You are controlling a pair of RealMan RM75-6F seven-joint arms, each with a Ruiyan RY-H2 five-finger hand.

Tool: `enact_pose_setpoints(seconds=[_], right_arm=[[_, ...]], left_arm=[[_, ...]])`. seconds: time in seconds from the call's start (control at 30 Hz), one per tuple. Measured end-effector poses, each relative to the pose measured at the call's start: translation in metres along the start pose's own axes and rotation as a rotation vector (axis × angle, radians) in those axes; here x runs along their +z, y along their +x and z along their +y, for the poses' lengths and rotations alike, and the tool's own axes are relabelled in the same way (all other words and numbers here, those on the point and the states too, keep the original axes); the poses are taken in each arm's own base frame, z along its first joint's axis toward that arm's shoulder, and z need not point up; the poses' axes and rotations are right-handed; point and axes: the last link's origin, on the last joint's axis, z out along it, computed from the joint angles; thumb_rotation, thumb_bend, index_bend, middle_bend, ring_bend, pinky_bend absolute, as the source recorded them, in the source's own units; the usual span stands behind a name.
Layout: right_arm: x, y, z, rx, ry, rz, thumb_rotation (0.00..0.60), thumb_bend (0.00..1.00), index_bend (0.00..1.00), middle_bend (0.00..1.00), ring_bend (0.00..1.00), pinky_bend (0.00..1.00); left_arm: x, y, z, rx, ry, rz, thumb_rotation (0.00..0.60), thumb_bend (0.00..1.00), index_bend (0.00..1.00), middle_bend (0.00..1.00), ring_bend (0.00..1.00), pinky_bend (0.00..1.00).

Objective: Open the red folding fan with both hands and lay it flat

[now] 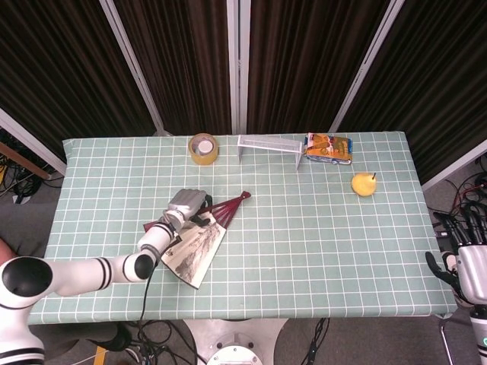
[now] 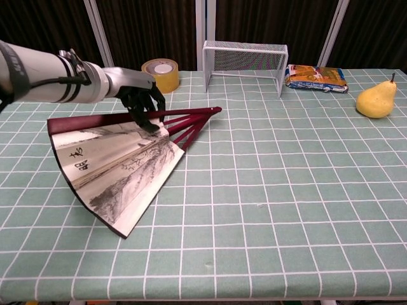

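Note:
The red folding fan (image 1: 196, 247) is partly spread, its ribs lifted off the green checked table (image 1: 304, 251), left of centre. Its painted paper leaf (image 2: 114, 168) points toward the table's front-left, and its dark red ribs (image 2: 191, 121) run to a tip at the right. My left hand (image 1: 186, 205) grips the ribs from above, fingers curled down onto them; in the chest view the left hand (image 2: 137, 95) is over the top edge of the leaf. My right hand (image 1: 468, 262) hangs off the table's right edge, fingers apart and empty. The chest view does not show it.
A roll of yellow tape (image 2: 159, 74) stands at the back, just behind my left hand. A white wire rack (image 2: 245, 57) and a snack packet (image 2: 316, 77) sit along the far edge. A yellow pear (image 2: 375, 98) rests at the back right.

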Motion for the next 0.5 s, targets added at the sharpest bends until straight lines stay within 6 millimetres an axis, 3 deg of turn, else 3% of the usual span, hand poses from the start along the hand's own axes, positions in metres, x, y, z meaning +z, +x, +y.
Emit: enact_pose_setpoints(seconds=[0.27,0.5], right_arm=[[0.02,-0.008,-0.021,0.093,0.103,-0.129,0.6,0.26,0.16,0.19,0.0,0.0],[0.033,-0.024,-0.037,0.235,0.142,-0.267,0.6,0.26,0.16,0.19,0.0,0.0]], left_arm=[[-0.047,0.045,-0.01,-0.139,-0.079,0.132,0.6,0.35,0.55,0.68,0.65,0.65],[-0.078,0.06,-0.014,-0.324,-0.165,0.197,0.6,0.35,0.55,0.69,0.65,0.65]])
